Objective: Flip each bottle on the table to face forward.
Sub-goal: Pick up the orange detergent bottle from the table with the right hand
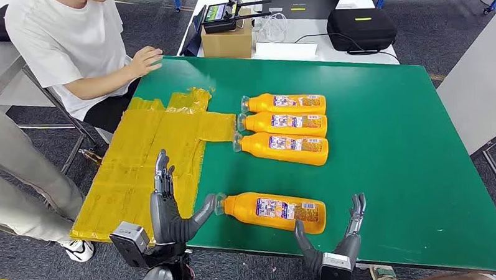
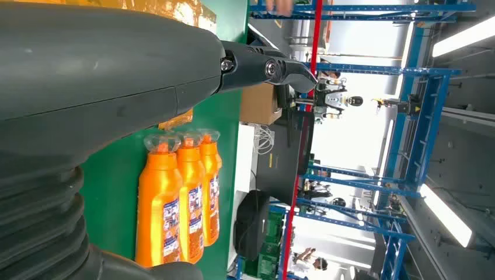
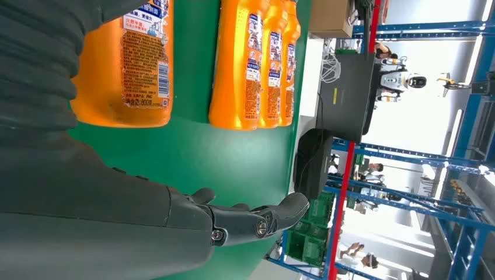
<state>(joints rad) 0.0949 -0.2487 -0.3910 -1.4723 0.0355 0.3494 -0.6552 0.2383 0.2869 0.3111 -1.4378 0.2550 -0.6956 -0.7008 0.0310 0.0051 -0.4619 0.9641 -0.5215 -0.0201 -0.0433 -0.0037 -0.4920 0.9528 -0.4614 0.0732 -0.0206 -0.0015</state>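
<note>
Both hands are spread and holding nothing: my left hand (image 1: 170,211) sits at the cap end of the near bottle (image 1: 274,210), thumb almost at the cap (I can't tell if it touches), and my right hand (image 1: 336,243) sits just beside its base. That bottle lies on its side near my edge of the green table (image 1: 389,141). Farther in, three more bottles (image 1: 282,121) lie side by side, caps toward the yellow taped patch (image 1: 146,162).

Four orange bottles (image 1: 274,210) lying on one green table (image 1: 382,141), one cardboard box (image 1: 227,40), one black bag (image 1: 361,29)
</note>
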